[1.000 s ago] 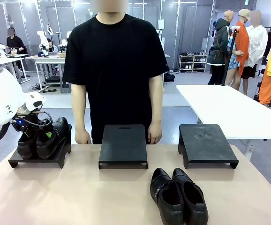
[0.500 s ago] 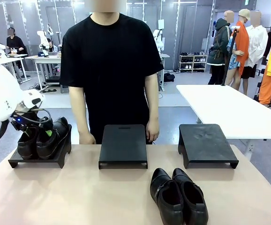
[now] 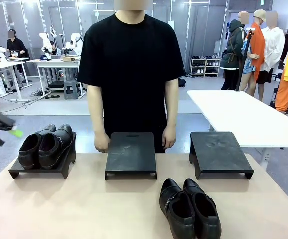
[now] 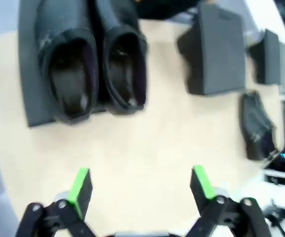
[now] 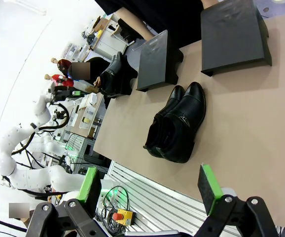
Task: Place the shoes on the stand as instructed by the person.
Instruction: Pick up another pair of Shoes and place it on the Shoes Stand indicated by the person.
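Note:
One pair of black shoes [image 3: 47,146] sits on the left stand [image 3: 38,171], heels toward me; the left wrist view looks down into this pair [image 4: 90,64]. A second pair of shoes [image 3: 189,207] lies on the table in front of the right stand [image 3: 219,153], and shows in the right wrist view as well [image 5: 176,123]. My left gripper [image 3: 7,133] hovers blurred at the far left, off the table's edge, open and empty [image 4: 141,185]. My right gripper [image 5: 150,187] hangs open above the table's near edge. The person [image 3: 131,69] stands behind the middle stand [image 3: 131,154].
The person's hands [image 3: 102,144] hang at either side of the bare middle stand. The right stand is bare too. A white table [image 3: 243,112] stands at the back right, with clothed mannequins beyond it. Bare tabletop [image 3: 84,209] lies at the front left.
My left arm has pulled back to the left, away from the pair on the left stand. The person has shifted slightly to the right.

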